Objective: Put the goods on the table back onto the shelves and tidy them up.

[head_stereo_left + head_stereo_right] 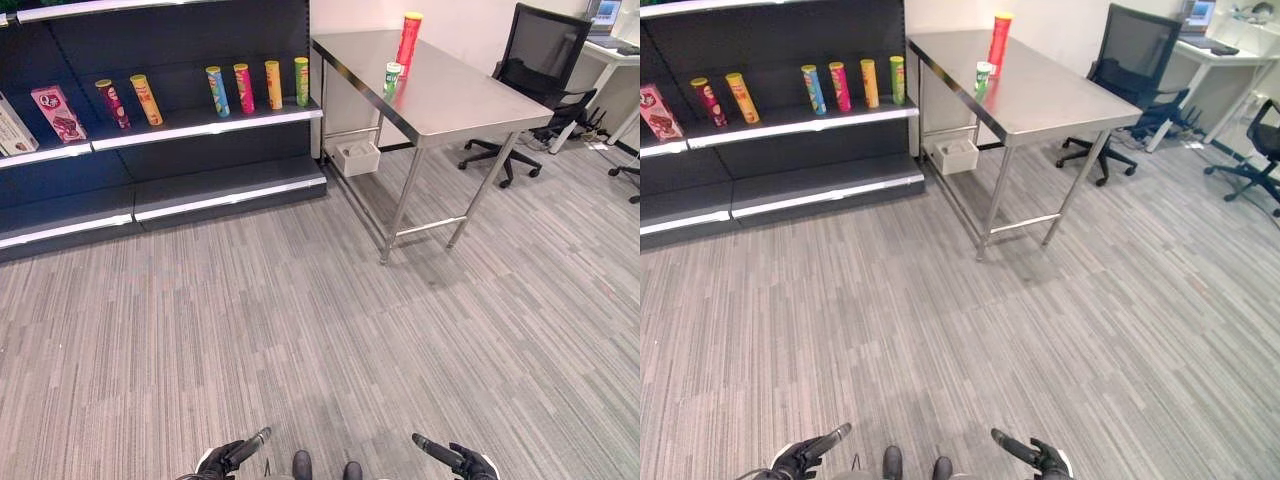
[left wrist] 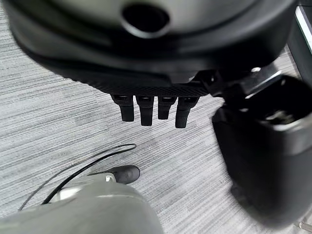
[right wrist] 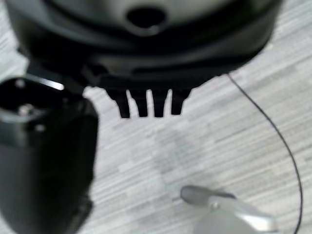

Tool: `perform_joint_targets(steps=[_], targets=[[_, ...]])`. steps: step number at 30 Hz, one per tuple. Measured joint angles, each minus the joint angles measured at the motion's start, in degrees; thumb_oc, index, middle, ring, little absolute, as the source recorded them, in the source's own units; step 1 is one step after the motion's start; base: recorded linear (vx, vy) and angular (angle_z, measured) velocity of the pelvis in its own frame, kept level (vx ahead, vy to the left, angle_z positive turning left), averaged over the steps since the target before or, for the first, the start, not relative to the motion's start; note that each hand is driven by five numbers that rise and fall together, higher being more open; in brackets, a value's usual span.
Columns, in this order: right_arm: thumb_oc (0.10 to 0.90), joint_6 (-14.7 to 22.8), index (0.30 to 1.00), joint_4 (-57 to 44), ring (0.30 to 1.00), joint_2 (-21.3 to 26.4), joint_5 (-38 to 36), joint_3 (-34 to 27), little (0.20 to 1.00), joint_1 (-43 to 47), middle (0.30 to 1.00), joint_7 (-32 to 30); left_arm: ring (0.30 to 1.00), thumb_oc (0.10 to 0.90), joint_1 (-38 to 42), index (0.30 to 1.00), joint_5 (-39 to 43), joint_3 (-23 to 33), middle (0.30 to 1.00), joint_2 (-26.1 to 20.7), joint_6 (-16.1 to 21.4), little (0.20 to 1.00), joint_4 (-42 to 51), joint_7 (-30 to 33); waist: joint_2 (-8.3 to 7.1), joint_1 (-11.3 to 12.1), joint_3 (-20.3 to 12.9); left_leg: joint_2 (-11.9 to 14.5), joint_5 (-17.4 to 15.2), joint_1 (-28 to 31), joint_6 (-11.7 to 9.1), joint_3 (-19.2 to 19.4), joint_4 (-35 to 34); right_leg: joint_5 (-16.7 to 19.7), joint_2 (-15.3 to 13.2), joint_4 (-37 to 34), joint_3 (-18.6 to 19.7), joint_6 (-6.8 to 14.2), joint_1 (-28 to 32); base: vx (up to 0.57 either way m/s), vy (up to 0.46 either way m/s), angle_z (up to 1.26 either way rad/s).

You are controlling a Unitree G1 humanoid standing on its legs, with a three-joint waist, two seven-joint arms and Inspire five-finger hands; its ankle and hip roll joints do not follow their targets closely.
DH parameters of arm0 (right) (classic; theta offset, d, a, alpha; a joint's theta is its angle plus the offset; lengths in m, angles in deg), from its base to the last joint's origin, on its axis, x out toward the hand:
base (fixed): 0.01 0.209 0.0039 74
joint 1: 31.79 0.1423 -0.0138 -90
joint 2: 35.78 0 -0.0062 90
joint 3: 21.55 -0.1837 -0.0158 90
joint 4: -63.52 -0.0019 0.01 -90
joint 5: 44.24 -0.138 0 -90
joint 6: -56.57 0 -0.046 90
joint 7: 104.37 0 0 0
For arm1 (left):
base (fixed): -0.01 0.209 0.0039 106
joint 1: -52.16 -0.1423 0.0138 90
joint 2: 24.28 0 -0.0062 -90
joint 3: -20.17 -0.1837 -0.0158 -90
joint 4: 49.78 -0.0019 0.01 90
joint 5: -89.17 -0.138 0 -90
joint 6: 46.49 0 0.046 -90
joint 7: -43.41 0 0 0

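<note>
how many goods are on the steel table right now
2: a tall red can standing near the far end of the table, and a short green-and-white cup just in front of it, toward the shelf-side edge. Nothing seems hidden.

Setting, as I see it: mock shop inside an office. Dark retail shelves [image 1: 200, 125] stocked with snack tubes [image 1: 245, 88]; steel bench [image 1: 440, 95]; grey carpet [image 1: 300, 330]; black office chair [image 1: 535, 75]; white desk [image 1: 610, 55].

Bright even indoor light, soft glare on the steel table [image 1: 440, 95], wrist views blurred close up
</note>
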Motion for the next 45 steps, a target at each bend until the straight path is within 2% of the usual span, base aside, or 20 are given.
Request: perform_joint_targets(steps=[1, 3, 4, 13, 23, 27, 29, 32, 34, 35, 37, 38, 39, 40, 41, 42, 43, 44, 45], targets=[[0.800, 0.0, 0.900, -0.1, 0.900, 0.1, -0.1, 0.0, 0.900, -0.3, 0.900, 0.0, 0.900, 0.800, -0.1, 0.900, 0.0, 0.0, 0.900, 0.3, 0.0, 0.900, 0.1, 0.0, 0.70, -0.6, 0.2, 1.4, 0.6, 1.0, -0.6, 0.3, -1.3, 0.2, 0.2, -0.5, -0.1, 0.9, 0.7, 0.00, 0.012, 0.17], [0.800, -0.1, 0.900, 0.0, 0.900, 0.2, -0.2, 0.0, 0.900, -1.2, 0.900, 0.1, 0.900, 0.800, -0.3, 0.900, 0.0, 0.0, 0.900, 0.8, 0.0, 0.900, 0.2, 0.0, 1.52, -0.7, 0.7, 0.1, 3.3, 4.1, 1.6, 1.7, -6.1, 1.5, -0.5, -3.3, 0.9, 3.7, 2.3, 0.01, 0.031, -0.04], [0.800, -0.1, 0.900, 0.0, 0.900, 0.2, -0.2, -0.1, 0.900, -1.6, 0.900, 0.1, 0.900, 0.800, -0.3, 0.900, 0.0, 0.1, 0.900, 0.8, 0.0, 0.900, 0.2, 0.0, 1.57, -0.8, 0.7, -0.3, 3.4, 4.7, 1.8, 1.8, -6.9, 2.1, -0.8, -4.4, 1.0, 4.3, 3.1, 0.01, 0.027, -0.17], [0.800, 0.0, 0.900, 0.2, 0.900, 0.2, -0.2, -0.1, 0.900, -0.8, 0.900, 0.1, 0.900, 0.800, 0.2, 0.900, -0.3, 0.1, 0.900, 0.2, 0.1, 0.900, 0.4, 0.0, 2.13, -1.0, 1.0, -0.3, 3.1, 7.3, 1.5, 1.8, -7.7, 1.7, -0.9, -4.8, 1.5, 5.4, 5.1, 0.01, -0.008, -0.02], [0.800, -0.2, 0.900, 0.2, 0.900, 0.8, 0.0, 0.0, 0.900, -2.8, 0.900, 1.3, 0.900, 0.800, -0.9, 0.900, -0.3, 0.1, 0.900, 0.2, 0.1, 0.900, 0.6, -0.2, 2.02, -1.0, 0.9, 0.7, 3.0, 7.1, 1.0, 1.7, -7.8, 1.7, 0.1, -4.8, 1.5, 5.1, 4.9, 0.02, -0.047, -0.01], [0.800, -0.2, 0.900, 0.2, 0.900, 0.8, 0.6, 0.5, 0.900, -2.6, 0.900, 1.4, 0.900, 0.800, -0.8, 0.900, -0.2, 0.1, 0.900, -0.3, 0.1, 0.900, 0.7, -0.9, 1.43, -1.1, 0.6, 1.2, 3.0, 6.5, 0.6, 1.7, -7.4, 1.5, 0.5, -4.8, 1.5, 4.7, 4.5, -0.02, -0.100, 0.00], [0.800, -0.2, 0.900, 0.2, 0.900, 0.8, 0.7, 0.8, 0.900, -2.2, 0.900, 1.5, 0.900, 0.800, -0.3, 0.900, -0.1, -0.1, 0.900, -0.8, 0.1, 0.900, 1.0, -1.1, 0.68, -0.6, 0.7, 1.4, 2.3, 3.5, -0.4, 1.6, -3.9, 1.4, 0.6, -4.8, 1.4, 3.9, 3.1, -0.04, -0.111, 0.04], [0.800, -0.1, 0.900, 0.2, 0.900, 0.8, 0.7, 0.7, 0.900, 0.2, 0.900, 1.5, 0.900, 0.800, 0.4, 0.900, 0.6, 0.2, 0.900, -0.9, 0.8, 0.900, 2.7, -1.1, -0.32, -0.4, 3.4, 1.7, 1.6, -0.7, -1.5, 0.6, 2.8, 1.7, 0.7, -4.8, 1.2, 2.5, 2.6, -0.01, -0.129, 0.09], [0.800, 0.1, 0.900, 0.0, 0.900, 0.7, 0.6, 0.6, 0.900, 1.2, 0.900, 1.5, 0.900, 0.800, 1.1, 0.900, 2.3, 2.0, 0.900, -0.6, 1.3, 0.900, 3.7, -1.1, -1.27, -0.3, 5.5, 1.1, 1.9, -5.9, -2.4, -1.6, 12.8, 1.3, 0.2, -4.7, 1.4, 1.2, 2.8, 0.03, -0.120, 0.24], [0.800, 0.1, 0.900, 0.0, 0.900, 0.8, 0.5, 0.4, 0.900, 1.6, 0.900, 1.4, 0.900, 0.800, 1.8, 0.900, 2.9, 2.3, 0.900, -0.4, 1.8, 0.900, 4.3, -1.0, -1.41, 0.4, 6.6, 0.9, 2.8, -8.4, -3.9, -2.2, 17.8, 1.1, 0.0, -3.8, 1.4, 0.5, 2.6, 0.07, -0.099, 0.20], [0.800, 0.1, 0.900, -0.1, 0.900, 1.0, -0.3, 0.5, 0.900, 2.7, 0.900, 1.3, 0.900, 0.800, 4.3, 0.900, 4.6, 2.3, 0.900, 0.0, 2.5, 0.900, 6.2, -1.1, -0.80, 1.4, 9.2, 1.2, 4.9, -16.6, -7.1, -6.1, 31.1, 0.3, 0.5, -1.7, 1.2, -1.9, 2.3, 0.20, -0.051, 0.08], [0.800, 0.1, 0.900, -0.1, 0.900, 0.9, -0.6, 0.5, 0.900, 3.2, 0.900, 1.2, 0.900, 0.800, 5.1, 0.900, 4.5, 2.1, 0.900, 0.1, 2.5, 0.900, 5.7, -1.1, -0.41, 1.4, 9.2, 1.4, 4.9, -17.2, -7.1, -5.9, 31.3, 0.4, 0.5, -1.7, 1.1, -2.5, 2.5, 0.30, 0.012, 0.06], [0.800, 0.1, 0.900, -0.1, 0.900, 0.7, -0.9, 0.5, 0.900, 4.1, 0.900, 1.2, 0.900, 0.800, 6.3, 0.900, 4.4, 1.7, 0.900, 0.0, 2.0, 0.900, 5.2, -1.0, -0.83, 1.2, 9.3, 2.1, 4.6, -17.6, -6.7, -4.0, 26.5, 0.4, 0.3, -2.5, 1.0, -2.4, 2.4, 0.28, 0.066, 0.05], [0.800, 0.0, 0.900, -0.1, 0.900, 0.9, -1.1, 0.6, 0.900, 4.9, 0.900, 1.1, 0.900, 0.800, 7.2, 0.900, 4.3, 1.1, 0.900, 0.1, 1.8, 0.900, 4.9, -1.0, -0.70, 0.9, 9.5, 2.7, 4.6, -16.9, -6.6, -2.0, 15.7, 0.4, 0.2, -4.0, 0.8, -2.5, 2.4, 0.33, 0.095, -0.03], [0.800, -0.1, 0.900, -0.1, 0.900, 0.9, -1.1, 0.8, 0.900, 5.6, 0.900, 1.1, 0.900, 0.800, 7.2, 0.900, 4.3, 0.9, 0.900, 0.2, 1.8, 0.900, 4.7, -1.0, -0.02, 1.0, 9.5, 3.7, 5.0, -16.0, -7.0, -1.2, 5.7, 0.4, 0.7, -4.5, 0.8, -2.5, 2.4, 0.48, 0.144, -0.03], [0.800, -0.2, 0.900, -0.1, 0.900, 1.1, -1.1, 1.8, 0.900, 5.8, 0.900, 1.1, 0.900, 0.800, 7.1, 0.900, 4.3, 0.6, 0.900, 0.2, 1.7, 0.900, 4.0, -1.0, 1.00, 1.0, 9.7, 5.1, 5.8, -14.8, -8.2, -1.1, -5.1, 0.4, 2.1, -4.9, 0.7, -2.4, 2.9, 0.39, 0.112, 0.07], [0.800, -0.2, 0.900, 0.1, 0.900, 1.3, -1.1, 2.6, 0.900, 5.8, 0.900, 1.1, 0.900, 0.800, 7.2, 0.900, 4.3, 0.6, 0.900, 0.3, 1.7, 0.900, 2.8, -1.1, 1.95, 1.0, 9.4, 6.7, 6.8, -16.0, -10.0, -0.8, -8.6, 0.2, 3.6, -4.9, 0.7, -2.2, 3.6, 0.55, 0.190, 0.18], [0.800, -0.2, 0.900, 0.1, 0.900, 1.5, -1.1, 2.6, 0.900, 5.7, 0.900, 1.1, 0.900, 0.800, 7.4, 0.900, 4.5, 1.2, 0.900, 0.4, 1.9, 0.900, 2.7, -1.1, 2.60, 1.8, 9.6, 7.9, 7.4, -17.5, -11.1, -0.2, -8.5, -0.3, 4.4, -4.4, 0.9, -2.7, 4.2, 0.31, 0.120, 0.00], [0.800, -0.2, 0.900, 0.0, 0.900, 1.9, -1.1, 2.4, 0.900, 5.5, 0.900, 1.1, 0.900, 0.800, 7.7, 0.900, 4.6, 2.1, 0.900, 0.7, 2.4, 0.900, 2.7, -1.0, 2.68, 3.2, 9.9, 8.6, 7.4, -17.9, -11.2, 0.4, -8.5, -0.7, 4.5, -4.2, 1.8, -2.8, 4.7, 0.59, 0.279, -0.37]])
